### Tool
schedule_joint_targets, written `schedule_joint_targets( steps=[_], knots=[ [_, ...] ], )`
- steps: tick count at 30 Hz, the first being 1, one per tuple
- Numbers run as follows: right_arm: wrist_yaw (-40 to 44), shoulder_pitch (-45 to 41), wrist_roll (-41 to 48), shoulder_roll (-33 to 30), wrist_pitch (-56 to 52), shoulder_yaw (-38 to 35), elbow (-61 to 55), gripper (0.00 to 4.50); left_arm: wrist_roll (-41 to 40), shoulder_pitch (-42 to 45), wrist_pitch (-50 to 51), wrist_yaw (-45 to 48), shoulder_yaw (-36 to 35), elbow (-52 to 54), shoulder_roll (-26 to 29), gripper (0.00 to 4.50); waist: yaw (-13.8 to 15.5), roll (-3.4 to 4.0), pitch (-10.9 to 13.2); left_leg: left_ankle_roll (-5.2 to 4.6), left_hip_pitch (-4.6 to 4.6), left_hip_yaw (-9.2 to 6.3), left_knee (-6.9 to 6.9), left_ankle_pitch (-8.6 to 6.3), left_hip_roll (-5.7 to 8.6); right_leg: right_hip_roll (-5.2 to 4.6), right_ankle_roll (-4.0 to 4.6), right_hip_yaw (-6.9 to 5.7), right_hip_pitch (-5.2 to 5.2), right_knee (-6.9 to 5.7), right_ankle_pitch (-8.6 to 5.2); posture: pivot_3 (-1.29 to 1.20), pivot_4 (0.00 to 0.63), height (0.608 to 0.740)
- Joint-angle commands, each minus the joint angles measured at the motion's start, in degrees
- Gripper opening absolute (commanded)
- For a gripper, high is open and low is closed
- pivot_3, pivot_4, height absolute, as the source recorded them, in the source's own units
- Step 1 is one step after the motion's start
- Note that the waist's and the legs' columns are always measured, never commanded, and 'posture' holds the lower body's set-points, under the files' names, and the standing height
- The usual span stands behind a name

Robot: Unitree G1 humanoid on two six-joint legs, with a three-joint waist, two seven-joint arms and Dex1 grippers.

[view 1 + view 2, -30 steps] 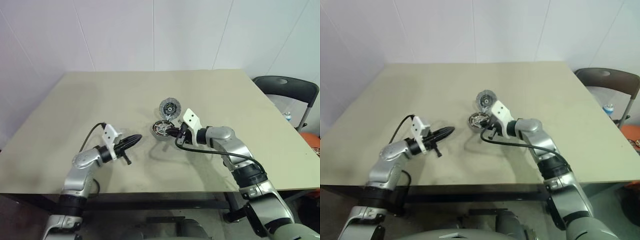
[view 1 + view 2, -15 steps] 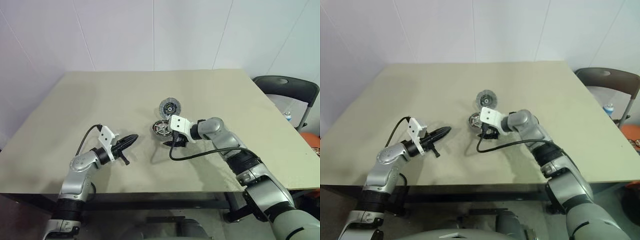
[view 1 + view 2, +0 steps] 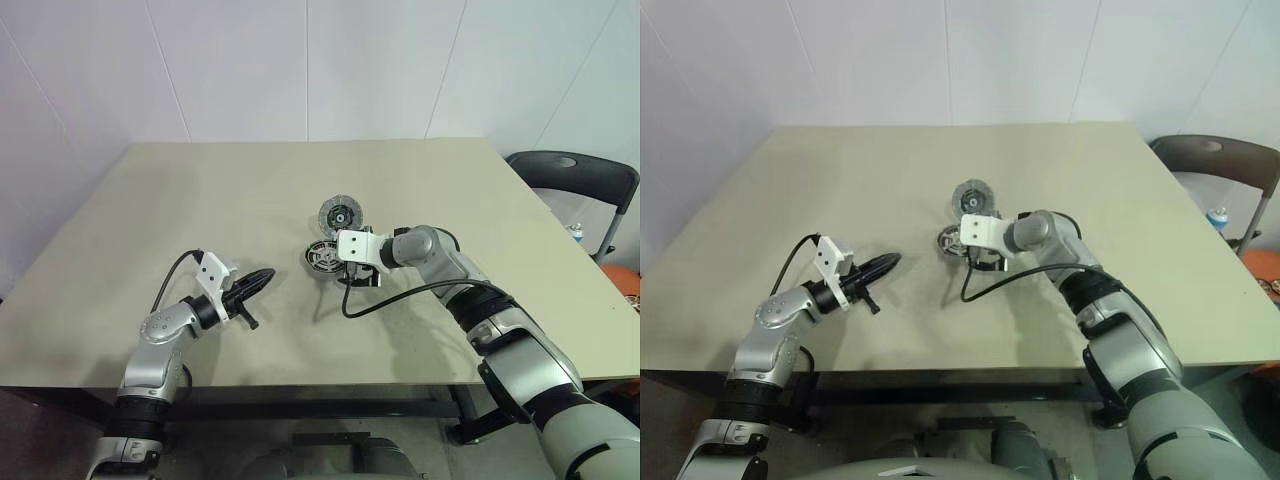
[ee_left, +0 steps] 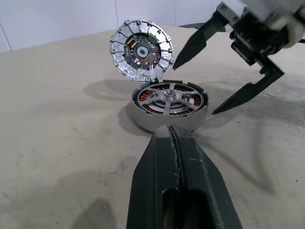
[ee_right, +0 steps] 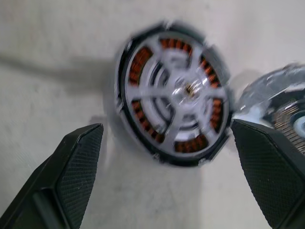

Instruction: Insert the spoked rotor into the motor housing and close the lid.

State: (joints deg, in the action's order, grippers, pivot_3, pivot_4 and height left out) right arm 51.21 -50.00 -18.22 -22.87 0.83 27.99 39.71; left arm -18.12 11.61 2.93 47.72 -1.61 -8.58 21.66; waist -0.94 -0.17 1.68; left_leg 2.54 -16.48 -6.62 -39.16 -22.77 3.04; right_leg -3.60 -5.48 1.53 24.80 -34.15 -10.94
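right gripper (image 4: 238,71) spread wide (empty) above motor housing (image 4: 169,105) | left gripper (image 4: 175,143) pinched together | lid (image 4: 141,50) upright

The left gripper (image 3: 262,277) hangs low at the near left, fingers pressed together; the right gripper (image 4: 228,71) tilts downward mid-table, fingers spread wide.

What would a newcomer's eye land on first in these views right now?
Mid-table, the small round motor housing with copper-brown windings, a silvery spoked rotor already seated in it. Its ribbed grey metallic lid stands open behind, at the rim. The right pincer hangs open just beside the housing; the left pincer, shut, points at it from a distance.
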Motion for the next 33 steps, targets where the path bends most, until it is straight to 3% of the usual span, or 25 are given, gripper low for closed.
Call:
schedule_joint_targets(
  steps=[1, 6, 13, 21, 33],
  knots=[
    [-1.3, -2.5, -1.8, 0.5, 2.6, 0.0, 1.3, 4.48, -0.6, 1.1, -1.3, 0.0, -1.2, 0.7, 0.4, 0.0, 0.0, 0.0, 0.0, 0.0, 0.0, 0.0, 0.0, 0.0, 0.0, 0.0, 0.0, 0.0, 0.0, 0.0, 0.0, 0.0, 0.0, 0.74],
    [-1.3, -1.6, -3.0, 0.9, 4.0, 0.3, 2.5, 3.35, -0.6, 1.2, -1.4, -0.4, -1.3, 0.6, 0.3, 0.0, 0.0, 0.01, 0.0, 0.0, 0.01, -0.01, 0.0, 0.0, 0.0, 0.0, 0.0, 0.01, 0.0, -0.01, 0.0, 0.0, 0.0, 0.74],
    [-2.0, -1.2, -5.2, 0.6, 5.0, 0.5, 1.3, 1.1, -0.6, 1.3, -1.3, -0.8, -1.1, 0.6, 0.1, 0.0, -0.2, 0.01, 0.0, 0.02, 0.09, 0.0, -0.01, 0.01, 0.0, 0.0, 0.01, 0.04, -0.04, -0.08, 0.01, 0.0, 0.0, 0.74],
    [2.5, -0.1, -3.0, 0.4, 2.5, -1.0, -4.0, 1.1, -0.5, 1.4, -1.3, -1.2, -1.2, 0.6, 0.1, 0.0, -0.1, 0.01, 0.0, 0.05, 0.06, -0.02, 0.0, 0.03, -0.01, 0.01, 0.01, 0.03, 0.0, -0.08, 0.01, 0.0, 0.0, 0.74],
    [18.7, 11.6, 1.4, -6.1, -14.9, -0.5, -31.2, 1.1, 0.0, 0.9, -1.1, -2.1, -1.0, 1.2, 0.6, 0.0, 0.3, 0.0, 0.0, -0.05, -0.03, 0.01, 0.05, -0.03, -0.01, -0.01, 0.0, 0.01, 0.09, 0.01, 0.0, 0.0, 0.0, 0.74]
  ],
)
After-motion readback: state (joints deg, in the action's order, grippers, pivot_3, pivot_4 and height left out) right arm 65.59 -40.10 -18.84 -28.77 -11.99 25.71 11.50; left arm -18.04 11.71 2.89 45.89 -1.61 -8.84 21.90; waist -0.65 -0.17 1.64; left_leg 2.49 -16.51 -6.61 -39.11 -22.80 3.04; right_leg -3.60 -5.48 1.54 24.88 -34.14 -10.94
